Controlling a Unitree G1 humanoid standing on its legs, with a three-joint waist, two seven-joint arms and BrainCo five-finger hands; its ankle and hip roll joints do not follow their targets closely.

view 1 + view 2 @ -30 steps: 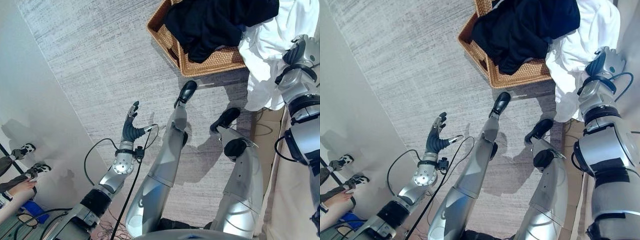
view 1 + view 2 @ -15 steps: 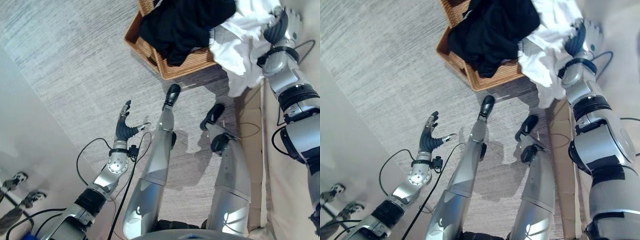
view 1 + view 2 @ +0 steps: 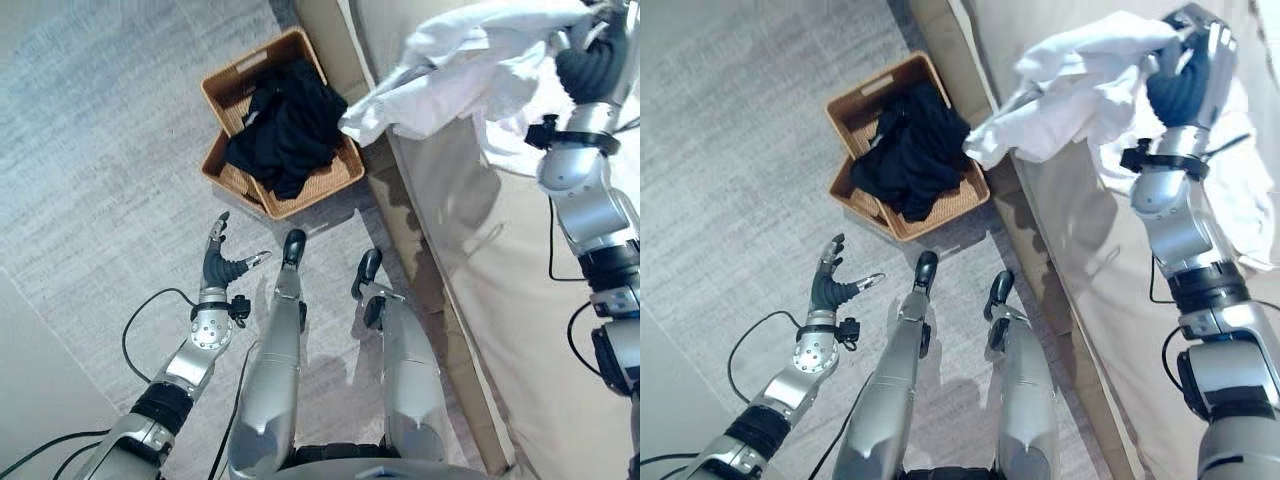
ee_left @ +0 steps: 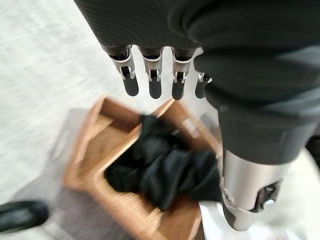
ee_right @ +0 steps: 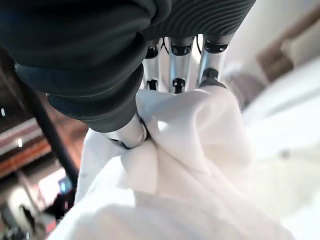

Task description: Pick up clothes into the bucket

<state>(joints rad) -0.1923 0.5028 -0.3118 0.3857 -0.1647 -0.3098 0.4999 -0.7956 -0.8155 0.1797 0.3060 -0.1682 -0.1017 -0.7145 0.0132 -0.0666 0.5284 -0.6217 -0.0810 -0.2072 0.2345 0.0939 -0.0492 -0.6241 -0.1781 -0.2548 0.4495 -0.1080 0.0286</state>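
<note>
A: Right hand (image 3: 1185, 75)?
B: Raised at far right, above the beige bed (image 3: 520, 330). Fingers (image 5: 172, 67) and thumb pinched into a white garment (image 3: 470, 65), which hangs bunched from the grip and trails left toward the basket.

A: Basket?
B: Woven wicker basket (image 3: 245, 80) on the grey carpet (image 3: 100, 200), just beside the bed's edge. Black clothes (image 3: 285, 130) piled inside. White garment's lowest corner is above the basket's right side; whether it touches, cannot tell.

A: Left hand (image 3: 220, 262)?
B: Low at near left over the carpet, fingers straight and spread, holding nothing.
</note>
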